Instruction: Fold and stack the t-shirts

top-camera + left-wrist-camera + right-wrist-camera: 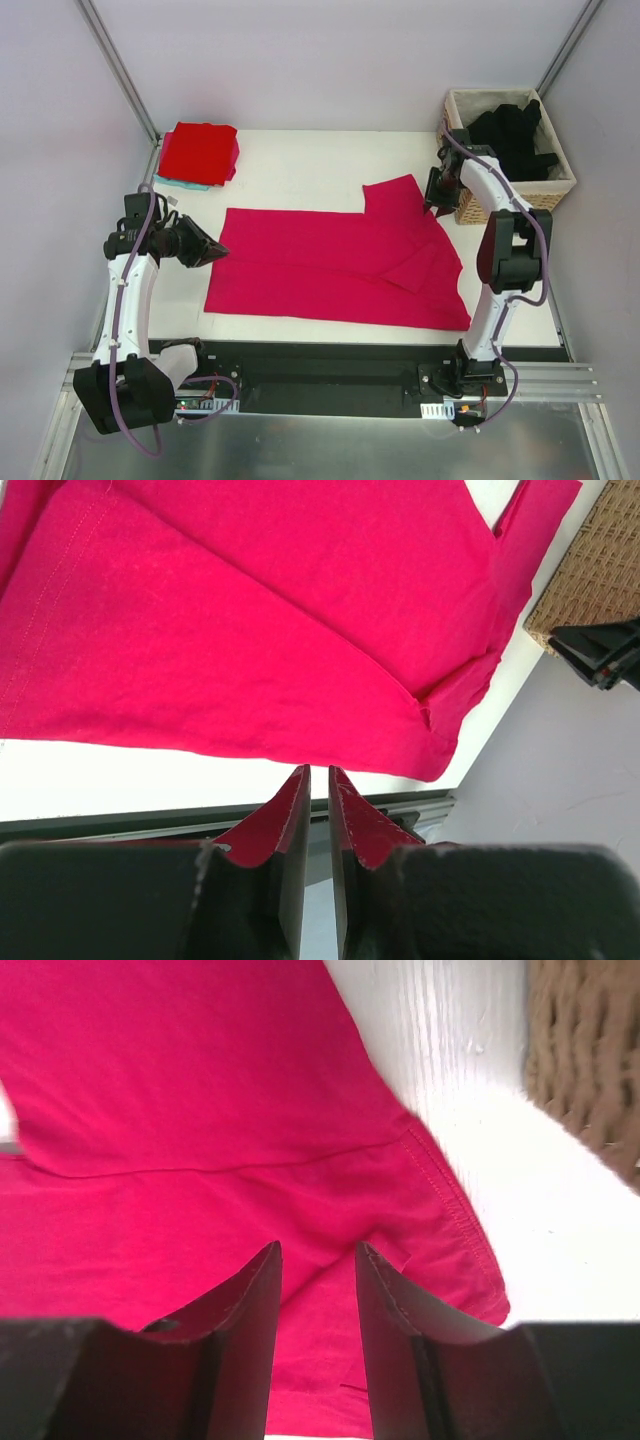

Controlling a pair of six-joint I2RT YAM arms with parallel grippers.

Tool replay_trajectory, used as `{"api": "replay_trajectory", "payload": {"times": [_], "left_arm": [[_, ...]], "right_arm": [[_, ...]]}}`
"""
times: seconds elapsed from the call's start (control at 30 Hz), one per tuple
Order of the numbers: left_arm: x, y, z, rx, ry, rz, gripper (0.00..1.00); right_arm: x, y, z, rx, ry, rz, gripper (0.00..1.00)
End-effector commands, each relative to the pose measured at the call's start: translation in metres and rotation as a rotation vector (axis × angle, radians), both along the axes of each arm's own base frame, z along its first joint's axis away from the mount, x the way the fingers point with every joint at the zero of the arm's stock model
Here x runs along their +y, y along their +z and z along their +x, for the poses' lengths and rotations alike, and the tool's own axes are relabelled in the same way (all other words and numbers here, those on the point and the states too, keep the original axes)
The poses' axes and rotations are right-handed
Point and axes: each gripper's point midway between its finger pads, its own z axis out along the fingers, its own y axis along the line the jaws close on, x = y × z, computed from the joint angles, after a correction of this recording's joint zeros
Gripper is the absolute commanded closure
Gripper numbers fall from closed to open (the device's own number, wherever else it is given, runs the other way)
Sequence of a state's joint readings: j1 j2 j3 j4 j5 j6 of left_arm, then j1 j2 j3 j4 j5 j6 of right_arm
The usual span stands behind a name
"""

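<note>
A magenta-pink t-shirt (320,270) lies spread on the white table, with its front side folded in over the body. My left gripper (218,252) hovers at the shirt's left edge. Its fingers are almost together with only a thin slit between them, and nothing is in it (319,770); the shirt (260,630) lies beyond the tips. My right gripper (433,203) stands open just above the outspread sleeve at the shirt's back right. Cloth (200,1110) shows under and between its fingertips (318,1248) but is not pinched. A folded red t-shirt (200,150) rests at the back left. Black t-shirts (510,135) fill the basket.
The wicker basket (560,185) stands at the back right, close beside my right arm, and also shows as the basket (590,1060) and the basket (590,570) in the wrist views. A teal cloth (185,184) peeks out under the red shirt. Metal frame posts rise at both back corners.
</note>
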State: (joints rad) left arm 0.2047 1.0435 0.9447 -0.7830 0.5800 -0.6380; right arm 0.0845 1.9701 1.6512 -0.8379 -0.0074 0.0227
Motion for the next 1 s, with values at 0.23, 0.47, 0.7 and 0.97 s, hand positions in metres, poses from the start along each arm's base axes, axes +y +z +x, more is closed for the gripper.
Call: {"api": "replay_trajectory", "payload": {"times": [0.23,0.47,0.7,0.97], "left_arm": [[-0.002,0.009,0.004,-0.045,-0.043,-0.010,0.87],[-0.007,0.004,-0.003,-0.050,-0.072,-0.024,0.87],[-0.007,0.007,-0.003,-0.063,-0.077,-0.024,0.87],[-0.008,0.004,-0.007,-0.057,-0.074,-0.029,0.87]], "right_arm": [[0.038,0.032,-0.067,-0.132,-0.033,0.218,0.61],[0.037,-0.017,-0.133,0.038,-0.054,0.118,0.62],[0.044,-0.041,-0.155,0.106,-0.056,0.106,0.63],[0.042,-0.053,-0.176,0.156,-0.059,0.083,0.64]]}}
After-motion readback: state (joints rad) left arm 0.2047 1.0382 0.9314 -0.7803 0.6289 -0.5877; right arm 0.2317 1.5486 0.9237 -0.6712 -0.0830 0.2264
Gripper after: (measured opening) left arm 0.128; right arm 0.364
